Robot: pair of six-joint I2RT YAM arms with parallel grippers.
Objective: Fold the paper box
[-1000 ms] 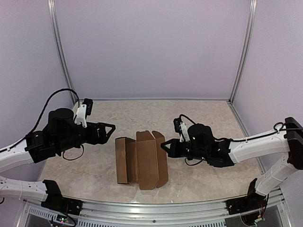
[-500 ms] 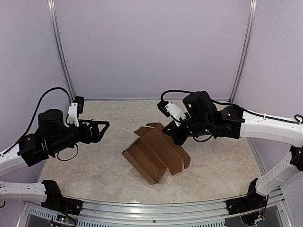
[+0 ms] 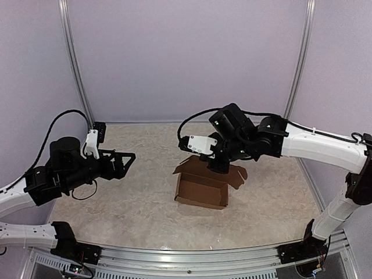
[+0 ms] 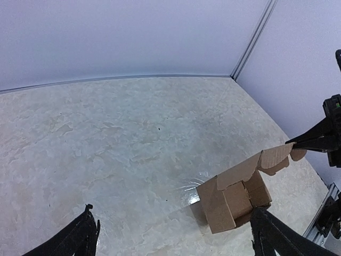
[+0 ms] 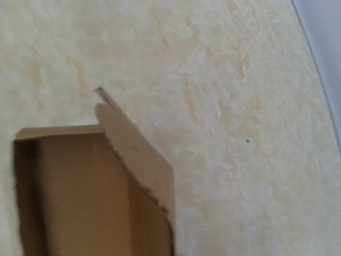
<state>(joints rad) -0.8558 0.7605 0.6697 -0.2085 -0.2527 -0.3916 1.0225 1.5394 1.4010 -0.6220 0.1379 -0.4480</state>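
Paper box (image 3: 201, 190): sits near the middle of the table (image 3: 116, 203), a little right of centre, bottom on the surface. Plain brown cardboard, matt, no print. It is half formed: a shallow open oblong with low walls, and you see into the darker inside from above. One wide flap (image 3: 237, 174) rises along the far side. The left wrist view (image 4: 226, 202) shows creased panels, a wavy die-cut edge and a rounded tab. The right wrist view (image 5: 80, 202) looks straight down on the open trough, the flap edge rough and fibrous.

Right gripper (image 3: 220, 167): your right arm reaches in from the right, long white link stretched out, black wrist bent down over the box's far edge. Seen from the left wrist camera, its black fingers (image 4: 319, 137) taper to a point at the tip of the lifted flap (image 4: 273, 156). Read as narrow and pinching that flap. Its own camera shows no fingers.

Left gripper (image 3: 129, 164): your left arm is held low on the left, forearm level, pointing at the box and well apart from it. Jaws spread wide, nothing between them. Thin black fingers (image 4: 80, 237) frame the bottom corners of its view.

Table: glossy beige marbled top. Pale lilac walls behind, with aluminium posts (image 3: 72, 64).
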